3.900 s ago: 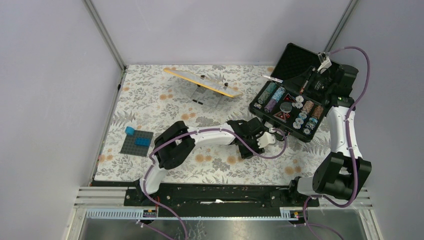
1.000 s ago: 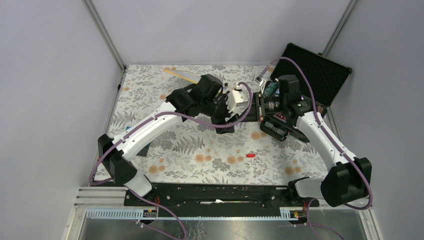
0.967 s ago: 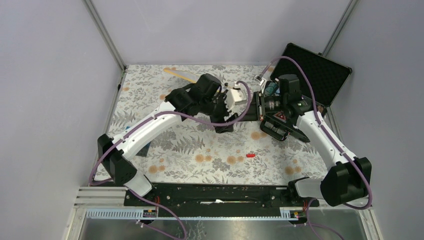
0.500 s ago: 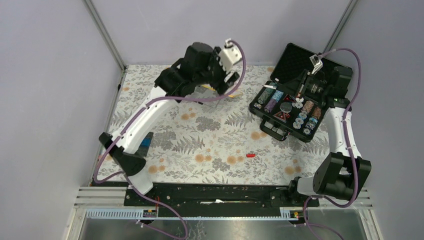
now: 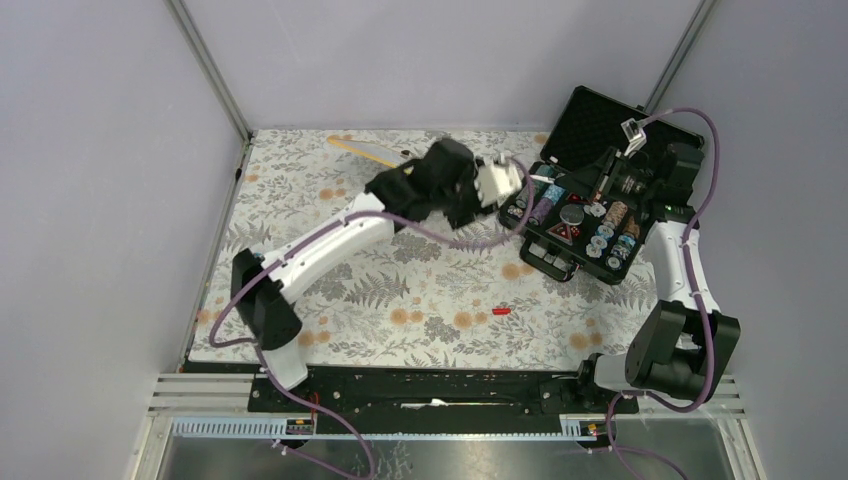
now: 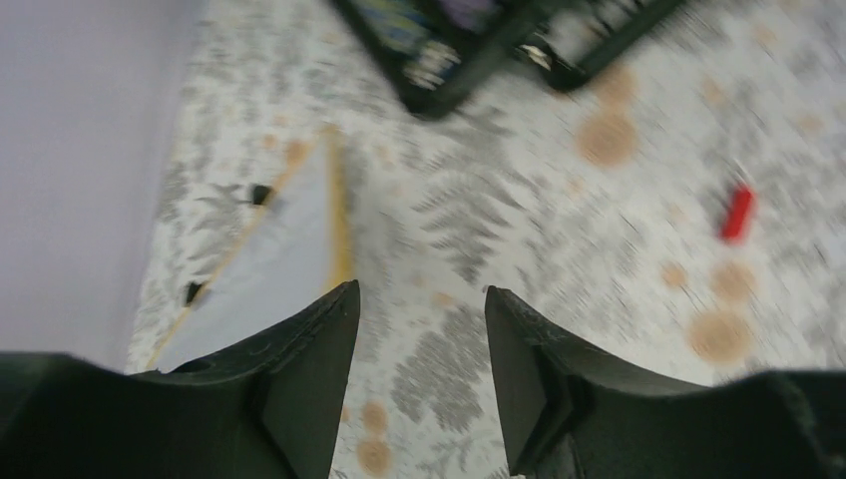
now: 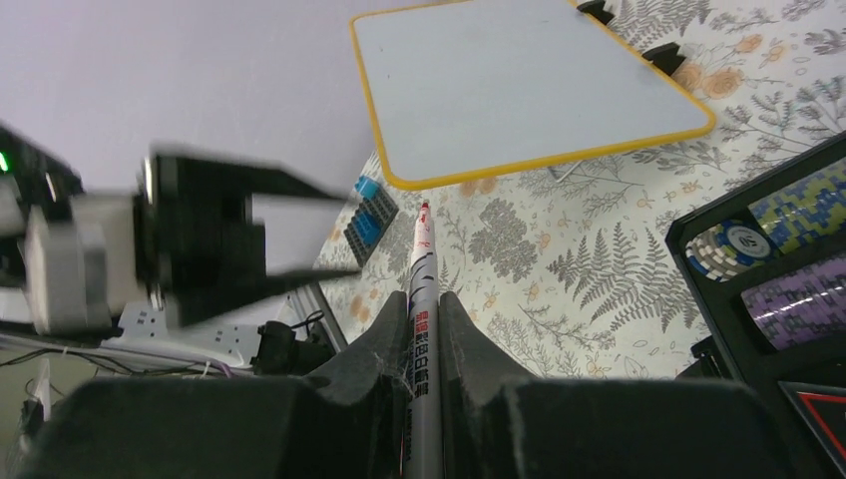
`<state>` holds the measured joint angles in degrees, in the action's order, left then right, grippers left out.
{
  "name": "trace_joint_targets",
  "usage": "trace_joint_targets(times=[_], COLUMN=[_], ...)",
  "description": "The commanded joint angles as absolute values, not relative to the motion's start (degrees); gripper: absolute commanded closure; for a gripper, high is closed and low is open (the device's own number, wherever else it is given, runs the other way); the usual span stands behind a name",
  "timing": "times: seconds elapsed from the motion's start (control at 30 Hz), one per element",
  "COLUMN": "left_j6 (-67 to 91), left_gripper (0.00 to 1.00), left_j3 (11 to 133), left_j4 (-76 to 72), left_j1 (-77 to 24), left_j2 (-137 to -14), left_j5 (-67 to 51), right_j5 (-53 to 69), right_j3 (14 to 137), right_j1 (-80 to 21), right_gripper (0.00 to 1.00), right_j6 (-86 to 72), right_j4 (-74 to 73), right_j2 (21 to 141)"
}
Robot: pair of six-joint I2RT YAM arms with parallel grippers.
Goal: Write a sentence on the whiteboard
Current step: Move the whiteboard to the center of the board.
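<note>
Top external: the whiteboard (image 5: 367, 151) stands tilted at the far left-centre, partly behind your left gripper (image 5: 498, 186). Left wrist: those jaws gape, empty. The board looks light and merely propped, so steady its rim. Right wrist: your right gripper (image 7: 420, 301) pinches the slim marker (image 7: 420, 261). The glossy blank face will probably skid under pressure.

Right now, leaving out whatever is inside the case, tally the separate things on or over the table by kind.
whiteboard: 1
marker, held in the right gripper: 1
small red piece: 1
black case: 1
grey plate with blue bricks: 1
Total: 5
</note>
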<state>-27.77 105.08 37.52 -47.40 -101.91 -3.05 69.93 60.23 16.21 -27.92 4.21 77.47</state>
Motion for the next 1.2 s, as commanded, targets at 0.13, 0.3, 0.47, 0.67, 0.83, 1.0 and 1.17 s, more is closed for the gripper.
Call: trace_joint_targets(times=[0.13, 0.3, 0.47, 0.67, 0.83, 1.0, 1.17], left_j6=[-42.98, -59.33, -70.98, -84.59, -87.67, -90.26, -90.84], left_gripper=[0.57, 0.69, 0.76, 0.81, 0.83, 0.85, 0.86], left_j3=[82.55, 64.75, 63.1, 61.45, 65.66, 68.74, 71.0], left_j4=[38.7, 31.29, 18.5, -0.9, -5.36, -9.12, -8.88], left_j1=[-51.95, -51.38, -42.56, -36.63, -33.76, -31.61, -29.37], left_j2=[-86.46, -82.92, -89.11, -98.94, -107.27, -114.07, -117.89], left_j5=[-1.65, 5.24, 5.97, 6.09, 4.64, 4.14, 2.98], right_j5=[70.81, 70.23, 70.36, 70.92, 71.1, 71.26, 71.12], right_j3=[61.41, 61.27, 60.31, 60.33, 59.97, 60.03, 59.9], right_j1=[18.28, 18.28, 18.28, 18.28, 18.28, 18.28, 18.28], right_gripper=[1.0, 1.0, 1.0, 1.0, 1.0, 1.0, 1.0], right_j6=[-28.7, -28.72, -28.16, -28.34, -27.98, -27.97, -27.9], right_j4=[7.12, 7.12, 7.04, 7.03, 7.03, 6.99, 6.94], right_j2=[78.17, 78.53, 77.65, 79.06, 79.49, 79.83, 79.96])
